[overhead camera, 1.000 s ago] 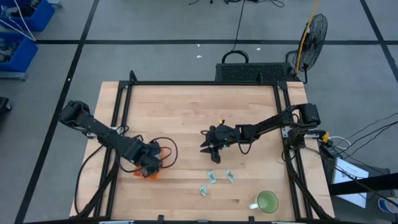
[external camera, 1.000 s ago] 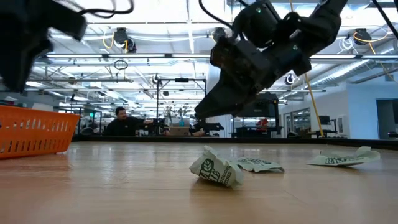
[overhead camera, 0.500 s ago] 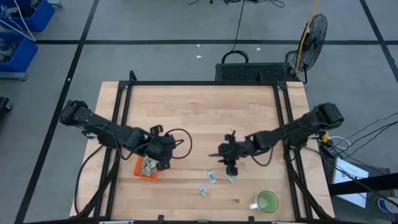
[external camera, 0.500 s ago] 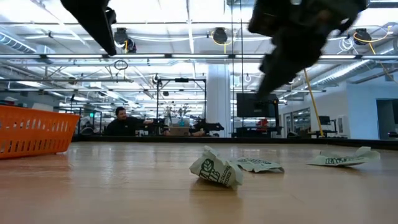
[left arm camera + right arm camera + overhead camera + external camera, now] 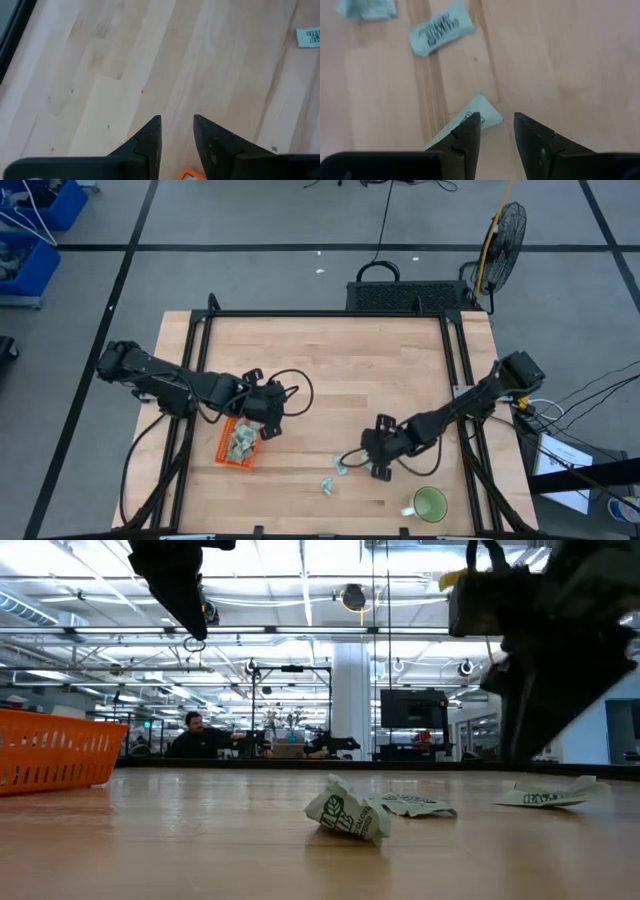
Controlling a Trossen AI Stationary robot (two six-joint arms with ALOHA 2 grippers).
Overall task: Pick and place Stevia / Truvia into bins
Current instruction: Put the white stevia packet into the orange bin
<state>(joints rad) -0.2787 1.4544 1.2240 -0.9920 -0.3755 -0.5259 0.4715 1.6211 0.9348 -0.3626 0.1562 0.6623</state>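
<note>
Several pale green and white packets [image 5: 240,442] lie in the orange tray [image 5: 245,467], which stands near the table's left near corner and also shows in the low view [image 5: 55,745]. Three more packets lie flat or crumpled on the wood near the near edge [image 5: 342,467] [image 5: 327,485] [image 5: 347,812]. My right gripper [image 5: 368,463] [image 5: 496,127] is open and low over one of them [image 5: 481,112], which lies partly behind one finger. My left gripper [image 5: 266,425] [image 5: 176,131] is open and empty, above the table just off the tray's far right corner.
A round green mug [image 5: 430,505] stands near the table's near right corner, close to my right arm. Black frame rails run along the table's left, right and far sides. Bare wood stretches across the far half of the table. A person sits far behind the table [image 5: 190,735].
My left gripper has moved up and away from over the tray, toward the far right, uncovering the packets in it. My right gripper has travelled from the table's middle toward the near edge and down, and now stands over the rightmost packet.
</note>
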